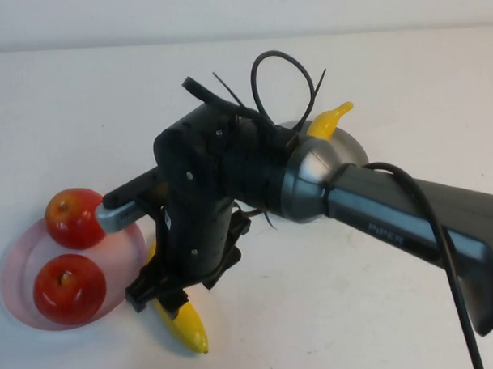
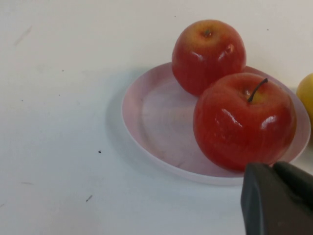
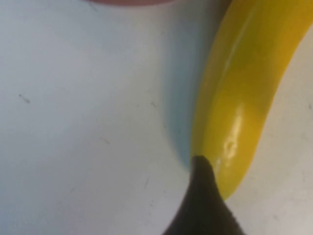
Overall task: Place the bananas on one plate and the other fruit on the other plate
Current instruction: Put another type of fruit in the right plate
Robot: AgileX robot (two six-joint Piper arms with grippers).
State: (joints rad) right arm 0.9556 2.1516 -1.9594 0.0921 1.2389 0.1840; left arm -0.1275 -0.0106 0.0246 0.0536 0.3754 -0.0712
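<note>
Apples sit on the pink plate; one banana lies on the table under the right gripper.
Left of that gripper, both red apples rest on the plate, with the left gripper pressed shut just beside it. The right gripper hangs low over the banana with its fingers spread wide, both fingertips still above the peel. Behind its wrist, a second banana lies on the grey plate.
</note>
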